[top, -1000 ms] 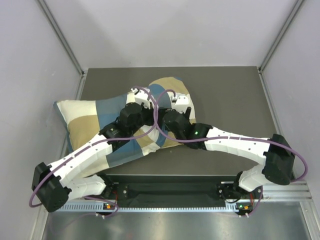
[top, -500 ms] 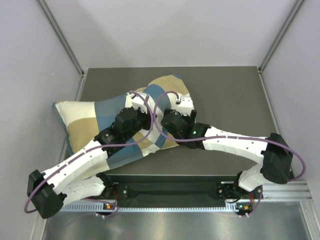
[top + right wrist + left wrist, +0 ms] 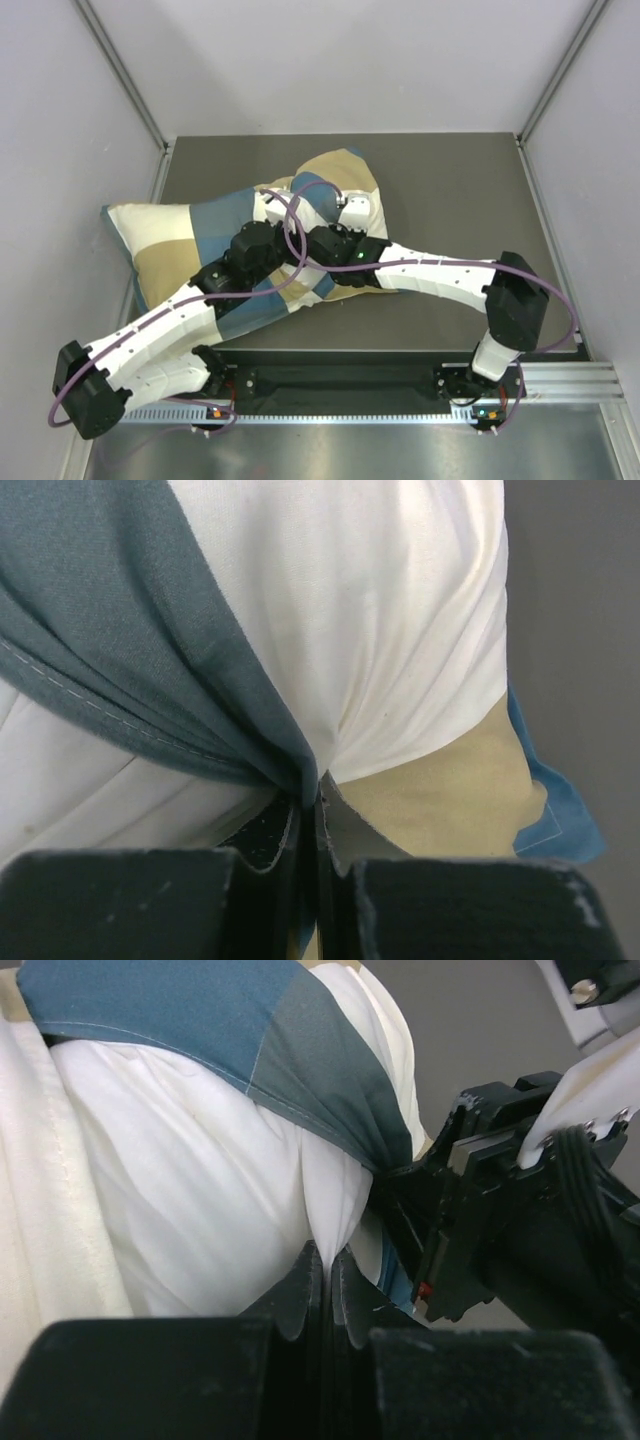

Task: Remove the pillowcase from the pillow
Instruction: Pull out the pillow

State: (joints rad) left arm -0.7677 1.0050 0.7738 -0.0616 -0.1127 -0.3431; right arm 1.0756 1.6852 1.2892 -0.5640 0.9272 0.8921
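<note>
Two grips: left jaws pinch the pillow [image 3: 180, 1210], right jaws pinch the pillowcase [image 3: 120, 650] hem. White cloth trapped between the right jaws would likely drag the pillow along.

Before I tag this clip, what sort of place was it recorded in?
Probably a lab robot test cell, not a home: a dark table boxed in by plain grey panels, with a left arm and right arm bolted to a metal rail at its near edge.

One pillow [image 3: 180, 1190], one pillowcase [image 3: 165, 255]
</note>
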